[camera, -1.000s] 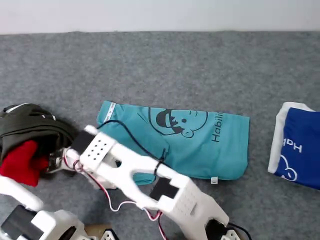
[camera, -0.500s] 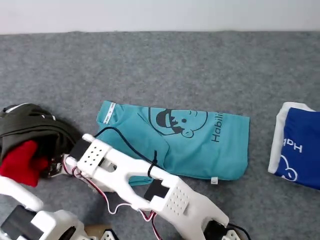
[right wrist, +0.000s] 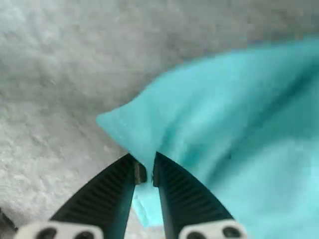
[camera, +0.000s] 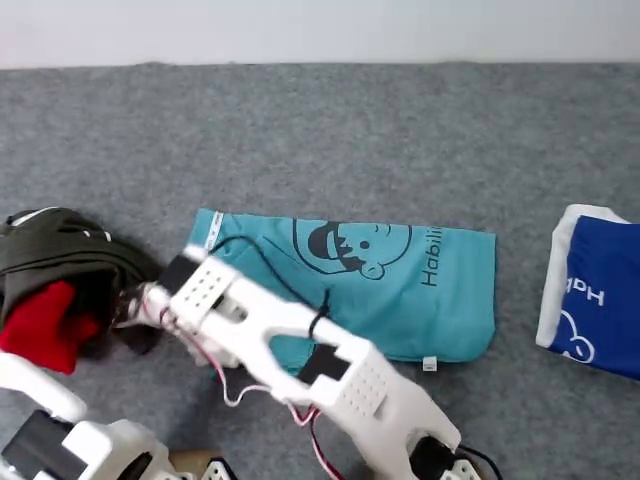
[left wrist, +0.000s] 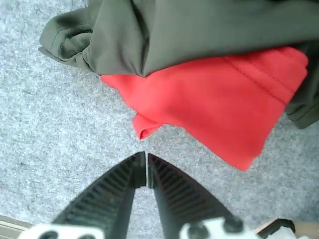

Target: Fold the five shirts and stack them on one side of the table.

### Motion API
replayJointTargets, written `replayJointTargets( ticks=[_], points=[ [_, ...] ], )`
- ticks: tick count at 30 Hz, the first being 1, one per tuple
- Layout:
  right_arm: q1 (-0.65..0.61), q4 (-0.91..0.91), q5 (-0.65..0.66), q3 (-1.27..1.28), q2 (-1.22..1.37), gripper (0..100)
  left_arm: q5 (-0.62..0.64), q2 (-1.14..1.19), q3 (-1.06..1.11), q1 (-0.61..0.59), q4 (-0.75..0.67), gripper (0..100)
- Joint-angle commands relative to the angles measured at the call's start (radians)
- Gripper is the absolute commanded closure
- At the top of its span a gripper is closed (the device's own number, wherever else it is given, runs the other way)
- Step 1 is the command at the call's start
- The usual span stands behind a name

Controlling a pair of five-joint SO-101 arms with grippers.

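Tightly, right end effector grips soft teal shirt corner (left end effector closed).

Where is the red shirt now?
High view: the red shirt sits at the left edge, partly under the dark green shirt, left of the teal shirt.

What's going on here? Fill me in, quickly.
The right arm's pincer is shut on a corner of the teal shirt, which lies flat in the middle of the grey table. The left pincer is shut and empty, just beside the heap of red shirt and olive shirt. A folded blue shirt sits on the right side.
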Motion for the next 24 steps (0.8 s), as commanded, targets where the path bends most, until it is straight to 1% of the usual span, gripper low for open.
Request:
replayJointTargets(
  ticks=[1,5,16,18,22,24],
  points=[
    [0.087,0.044,0.0,-0.104,-0.108,99.0,-0.009,-0.051,-0.002,-0.002,-0.008,98],
    [0.156,0.031,0.0,-0.126,-0.117,99.0,-0.009,-0.051,-0.002,0.002,-0.009,98],
    [0.289,-0.107,0.0,-0.129,-0.073,98.8,-0.009,-0.051,-0.002,0.002,-0.008,98],
    [0.305,-0.102,-0.003,-0.129,-0.042,95.9,-0.009,-0.051,-0.002,0.002,-0.008,98],
    [0.321,-0.076,-0.005,-0.129,-0.013,82.7,-0.009,-0.051,-0.002,0.002,-0.008,98],
    [0.328,-0.07,-0.006,-0.129,-0.013,79.0,-0.009,-0.051,-0.002,0.002,-0.008,98]
  ],
)
